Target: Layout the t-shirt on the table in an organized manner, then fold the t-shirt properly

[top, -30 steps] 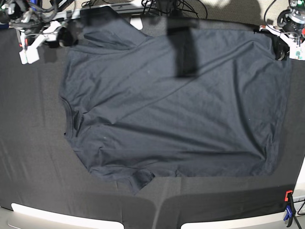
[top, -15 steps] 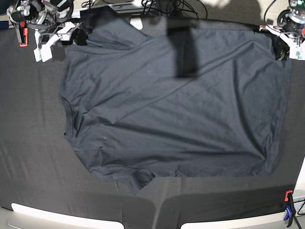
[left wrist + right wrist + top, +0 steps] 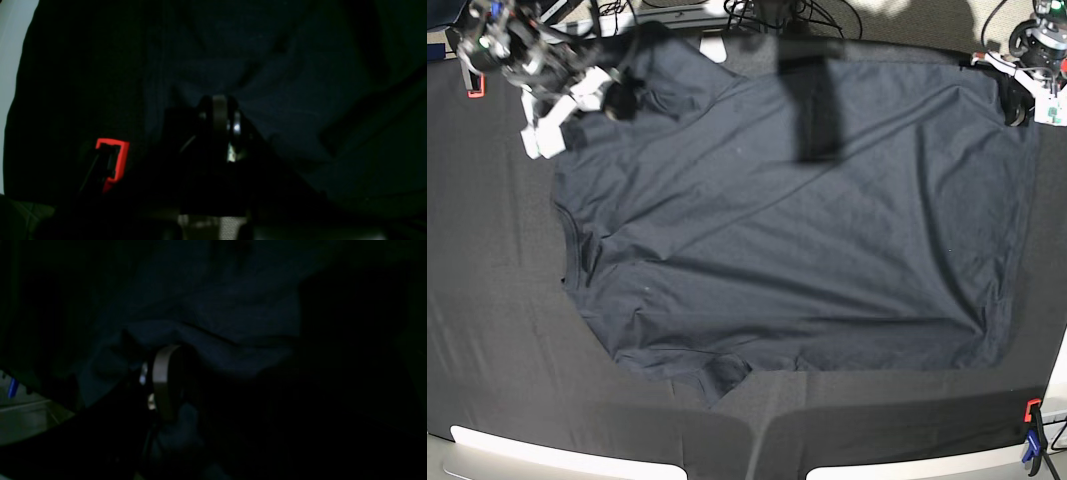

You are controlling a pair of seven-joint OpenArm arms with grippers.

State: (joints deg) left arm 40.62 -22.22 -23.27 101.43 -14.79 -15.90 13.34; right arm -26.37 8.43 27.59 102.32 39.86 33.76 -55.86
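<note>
The dark navy t-shirt [image 3: 797,240] lies spread across the table [image 3: 487,330], its collar [image 3: 567,250] at the left and its hem at the right. At the top right, my left gripper [image 3: 1015,100] sits at the hem's far corner. In the left wrist view its fingertips [image 3: 220,106] are pressed together, with the cloth's creases running into them. My right gripper [image 3: 577,108] hangs open over the upper sleeve [image 3: 662,65] at the top left. The right wrist view is very dark and shows one finger [image 3: 163,380] just above the shirt cloth [image 3: 217,306].
Red-orange clamps grip the table cloth at the front right [image 3: 1032,412], back left [image 3: 472,80] and beside my left gripper [image 3: 111,163]. Cables [image 3: 767,12] run along the back edge. A dark shadow band [image 3: 812,100] crosses the shirt's upper middle. The pale rim [image 3: 527,450] marks the front edge.
My right arm has swung from the table's back-left corner rightward and toward the front, coming over the upper sleeve, still open. The left gripper and the shirt's body have stayed put.
</note>
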